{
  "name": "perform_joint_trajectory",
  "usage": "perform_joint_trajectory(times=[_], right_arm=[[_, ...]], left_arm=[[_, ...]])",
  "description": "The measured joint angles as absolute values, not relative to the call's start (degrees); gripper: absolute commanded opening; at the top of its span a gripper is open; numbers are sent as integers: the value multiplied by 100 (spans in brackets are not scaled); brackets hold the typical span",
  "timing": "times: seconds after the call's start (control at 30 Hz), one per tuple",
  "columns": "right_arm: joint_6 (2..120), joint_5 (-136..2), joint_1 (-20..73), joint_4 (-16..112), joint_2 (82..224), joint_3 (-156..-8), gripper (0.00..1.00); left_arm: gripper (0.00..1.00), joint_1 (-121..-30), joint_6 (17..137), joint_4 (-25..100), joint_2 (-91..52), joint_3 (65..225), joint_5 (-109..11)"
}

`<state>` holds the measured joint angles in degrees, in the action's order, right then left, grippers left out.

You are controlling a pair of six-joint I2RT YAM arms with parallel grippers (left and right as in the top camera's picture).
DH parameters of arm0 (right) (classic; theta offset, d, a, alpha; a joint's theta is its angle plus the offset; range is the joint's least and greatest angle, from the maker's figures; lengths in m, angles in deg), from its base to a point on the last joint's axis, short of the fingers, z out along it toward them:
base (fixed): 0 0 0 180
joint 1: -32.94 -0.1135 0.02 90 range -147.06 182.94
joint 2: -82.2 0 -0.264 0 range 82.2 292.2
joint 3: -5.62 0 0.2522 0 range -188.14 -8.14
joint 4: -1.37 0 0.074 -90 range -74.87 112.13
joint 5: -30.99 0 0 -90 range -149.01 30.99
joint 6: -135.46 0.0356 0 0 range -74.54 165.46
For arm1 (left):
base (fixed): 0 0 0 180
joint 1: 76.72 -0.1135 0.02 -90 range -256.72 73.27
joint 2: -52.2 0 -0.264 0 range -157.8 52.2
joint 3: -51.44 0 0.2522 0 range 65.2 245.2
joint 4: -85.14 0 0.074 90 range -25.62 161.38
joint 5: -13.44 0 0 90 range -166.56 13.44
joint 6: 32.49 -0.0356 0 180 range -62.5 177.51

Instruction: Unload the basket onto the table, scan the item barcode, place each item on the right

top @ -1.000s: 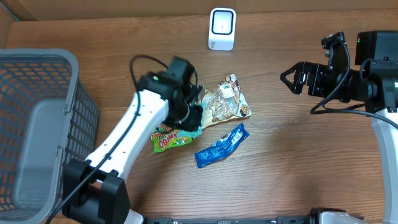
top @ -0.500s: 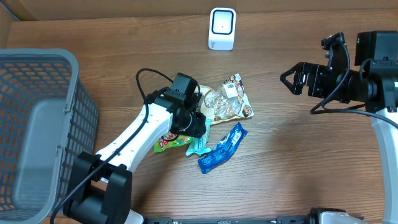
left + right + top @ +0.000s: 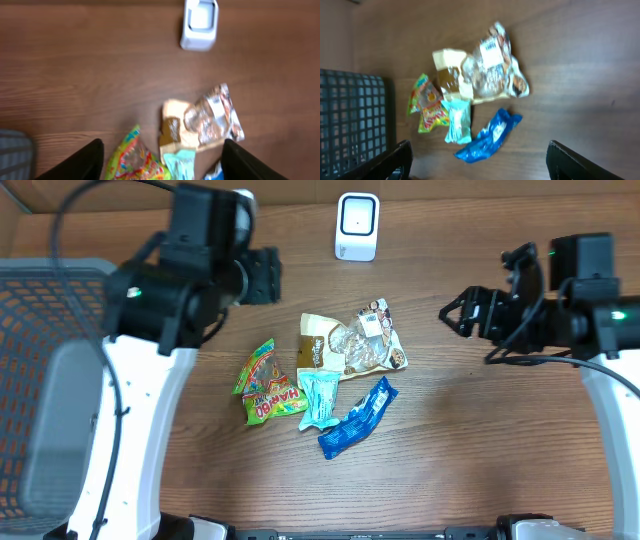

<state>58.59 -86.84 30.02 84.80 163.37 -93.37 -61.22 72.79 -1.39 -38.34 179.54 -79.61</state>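
Lowest in the overhead frame, just below centre, the blue packet (image 3: pixel 357 416) slants up to the right, with bare worktop (image 3: pixel 460 470) open below it and to its right. Touching its upper left end is the pale teal packet (image 3: pixel 320 398), and left of that the green and yellow sweet bag (image 3: pixel 266 385), their edges overlapping. Above them the clear snack bag (image 3: pixel 352 345) lies flat at centre frame, a white label facing up near its top edge. None of the four is gripped. The grey basket (image 3: pixel 40 370) fills the left edge. At centre right the right end effector (image 3: pixel 458 313) hangs wide and empty, well apart from the pile. The left end effector (image 3: pixel 262 277), upper left of the pile, is only partly open, holding nothing. Farthest, at the top edge, the white scanner (image 3: pixel 357 226) stands alone, open wood between it and the snack bag
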Motion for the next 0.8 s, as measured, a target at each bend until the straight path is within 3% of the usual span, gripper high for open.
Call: perform_joint_trajectory(times=[0.2,0.23,0.27,0.47,0.8], right_arm=[[6871,-8227,2250,8085,16625,-8565,86],[6993,-8195,2117,7914,16715,-8423,86],[7069,-8184,2029,7811,16789,-8342,84],[7596,-8188,1350,7011,17220,-8085,78],[8016,-8109,-121,5973,17817,-8082,79]], left_arm=[[74,-6618,7467,-205,-3897,18048,-8232],[82,-6653,7478,-218,-3917,18048,-8254],[100,-6673,7505,-246,-3939,18048,-8276],[100,-6670,7546,-342,-4033,18048,-8284],[100,-6670,7546,-371,-4186,18048,-8280]])
